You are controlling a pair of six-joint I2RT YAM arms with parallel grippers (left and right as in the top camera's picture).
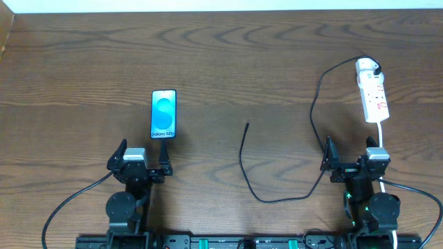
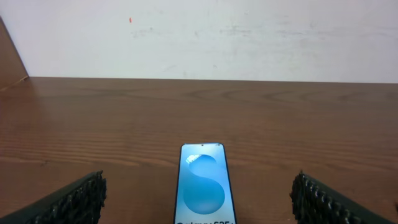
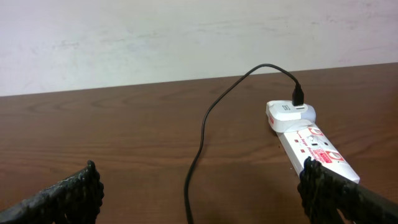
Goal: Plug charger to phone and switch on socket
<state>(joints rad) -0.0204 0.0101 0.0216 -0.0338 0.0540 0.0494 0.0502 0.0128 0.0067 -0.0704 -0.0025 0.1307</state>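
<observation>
The phone lies flat on the table at left, blue screen up, just ahead of my left gripper; it also shows in the left wrist view. The left gripper is open and empty. The charger cable runs from a white plug on the socket at the far right, loops down across the table, and ends with its black tip free in the middle. My right gripper is open and empty, near the socket's near end, with the cable between its fingers' line of view.
A white cord runs from the socket toward the right arm's base. The table's far edge meets a white wall. Black arm cables trail off the front edge on both sides.
</observation>
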